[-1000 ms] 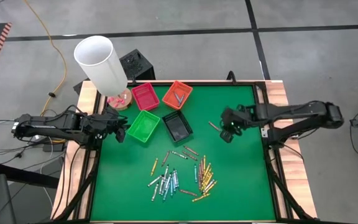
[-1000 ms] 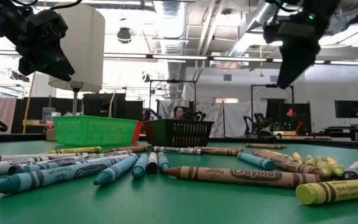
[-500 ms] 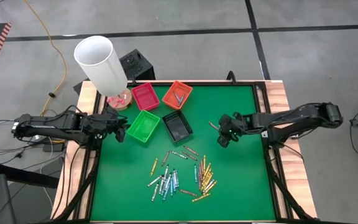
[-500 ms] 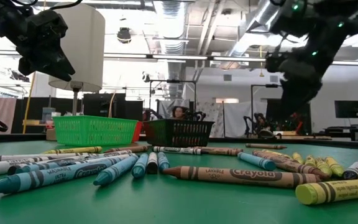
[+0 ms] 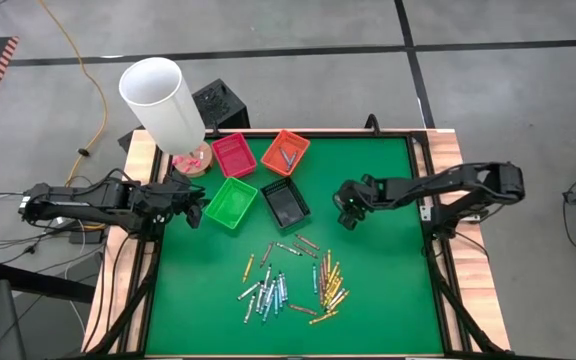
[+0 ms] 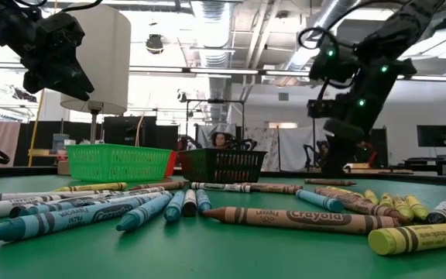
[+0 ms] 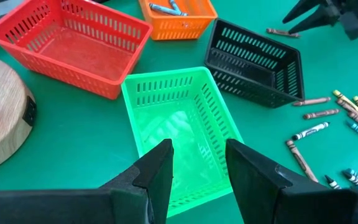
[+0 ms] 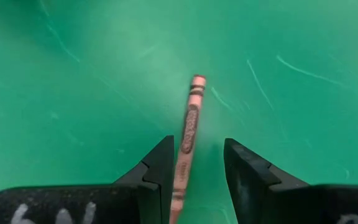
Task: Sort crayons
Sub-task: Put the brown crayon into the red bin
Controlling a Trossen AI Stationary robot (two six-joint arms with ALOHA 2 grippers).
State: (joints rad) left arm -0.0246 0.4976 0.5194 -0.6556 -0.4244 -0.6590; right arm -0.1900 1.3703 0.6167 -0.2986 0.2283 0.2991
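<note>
The right claw (image 8: 194,168) stands open around a lone brown crayon (image 8: 189,134) lying on the table (image 5: 388,290), right of the trays. It is light, stiff, rolls easily; grip mid-length. The left claw (image 7: 197,165) waits open.

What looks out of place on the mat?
One brown crayon lies alone, apart from the main pile; the open right gripper is over it. The black tray sits askew beside the green tray.

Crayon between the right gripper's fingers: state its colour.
Red-brown crayon, clearest in the right wrist view.
</note>
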